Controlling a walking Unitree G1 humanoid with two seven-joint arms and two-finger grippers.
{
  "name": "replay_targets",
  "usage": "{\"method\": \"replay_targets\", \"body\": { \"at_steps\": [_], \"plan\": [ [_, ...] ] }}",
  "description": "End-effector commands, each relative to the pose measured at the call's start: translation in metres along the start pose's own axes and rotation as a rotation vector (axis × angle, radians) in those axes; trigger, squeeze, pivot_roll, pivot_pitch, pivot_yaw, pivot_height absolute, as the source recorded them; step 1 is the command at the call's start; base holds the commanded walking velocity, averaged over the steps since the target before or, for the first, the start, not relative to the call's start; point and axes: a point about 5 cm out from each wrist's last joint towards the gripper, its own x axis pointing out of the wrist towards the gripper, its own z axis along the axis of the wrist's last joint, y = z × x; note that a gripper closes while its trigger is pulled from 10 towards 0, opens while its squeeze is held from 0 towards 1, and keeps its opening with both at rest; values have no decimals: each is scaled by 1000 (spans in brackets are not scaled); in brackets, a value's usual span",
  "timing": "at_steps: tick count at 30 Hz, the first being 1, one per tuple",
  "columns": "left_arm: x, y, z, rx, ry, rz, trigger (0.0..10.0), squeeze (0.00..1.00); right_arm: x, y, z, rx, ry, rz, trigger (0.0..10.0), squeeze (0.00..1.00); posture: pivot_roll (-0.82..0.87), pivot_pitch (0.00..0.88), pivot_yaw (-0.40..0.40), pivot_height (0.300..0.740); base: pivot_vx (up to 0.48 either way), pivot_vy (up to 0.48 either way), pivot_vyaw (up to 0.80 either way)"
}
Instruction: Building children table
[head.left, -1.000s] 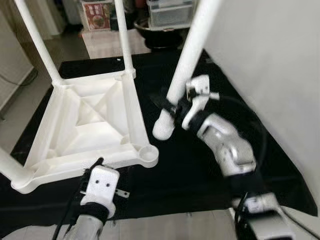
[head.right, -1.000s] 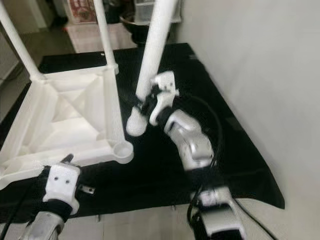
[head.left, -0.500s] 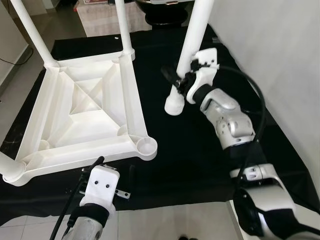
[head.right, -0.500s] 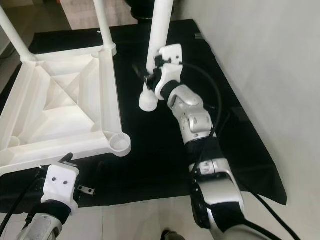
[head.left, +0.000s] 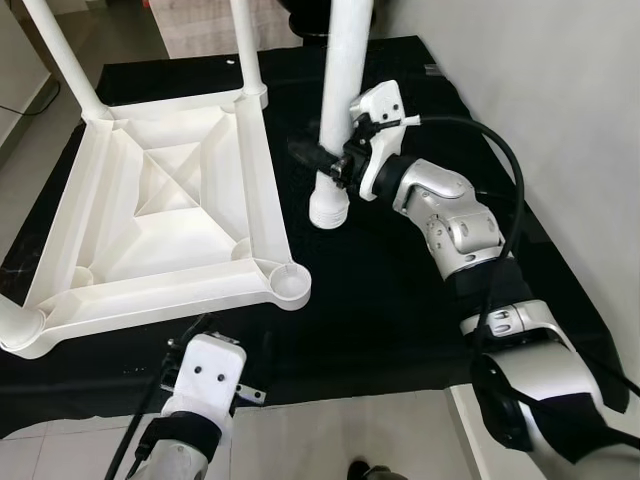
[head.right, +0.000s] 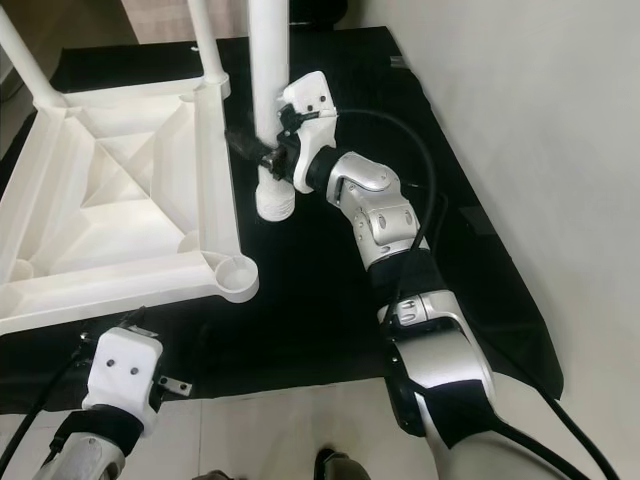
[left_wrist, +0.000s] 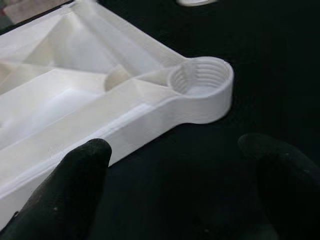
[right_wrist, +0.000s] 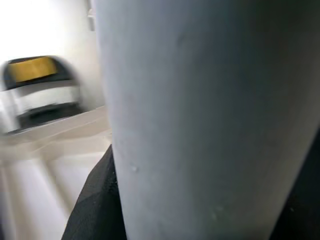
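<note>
A white plastic tabletop lies upside down on a black mat. White legs stand in its two far corners, and a third leg's base shows at the near left corner. The near right corner holds a bare threaded socket, close ahead of the fingers in the left wrist view. My right gripper is shut on a loose white leg, held almost upright with its lower end above the mat, just right of the tabletop. My left gripper hovers open near the socket.
A white wall runs along the right side of the mat. Pale tile floor begins at the mat's near edge. Dark items stand beyond the mat's far edge.
The right gripper has carried the loose leg farther ahead and brought it from a tilt to nearly upright. The left gripper has stayed near the socket. The camera has shifted.
</note>
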Motion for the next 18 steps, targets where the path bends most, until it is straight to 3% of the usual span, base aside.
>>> {"method": "replay_targets", "body": {
  "at_steps": [1, 6, 8, 11, 15, 18],
  "plan": [
    [-8, -4, 2, 53, 9, -67, 10000, 0, 4, 1, 5, -34, -2, 77, 10000, 0, 13, 227, -11, 740, 0, 0, 0],
    [-20, -8, 4, 116, 17, -121, 10000, 0, 1, -3, 5, -59, 34, 139, 10000, 0, 31, 255, -29, 740, 0, 0, 0],
    [-20, -8, 4, 116, 17, -121, 10000, 0, 1, -3, 5, -59, 34, 139, 10000, 0, 31, 255, -29, 740, 0, 0, 0],
    [-32, -11, 5, 106, 45, -121, 10000, 0, -3, -4, 10, -72, 42, 236, 10000, 0, 38, 285, -39, 740, 0, 0, 0],
    [-42, -15, 11, 93, 55, -122, 10000, 0, -8, 1, 25, -16, -52, 405, 10000, 0, 47, 310, -42, 740, 0, 0, 0],
    [-46, -14, 14, 113, 53, -114, 10000, 0, -9, 17, 37, 44, -170, 558, 10000, 0, 51, 326, -29, 740, 0, 0, 0]
  ]
}}
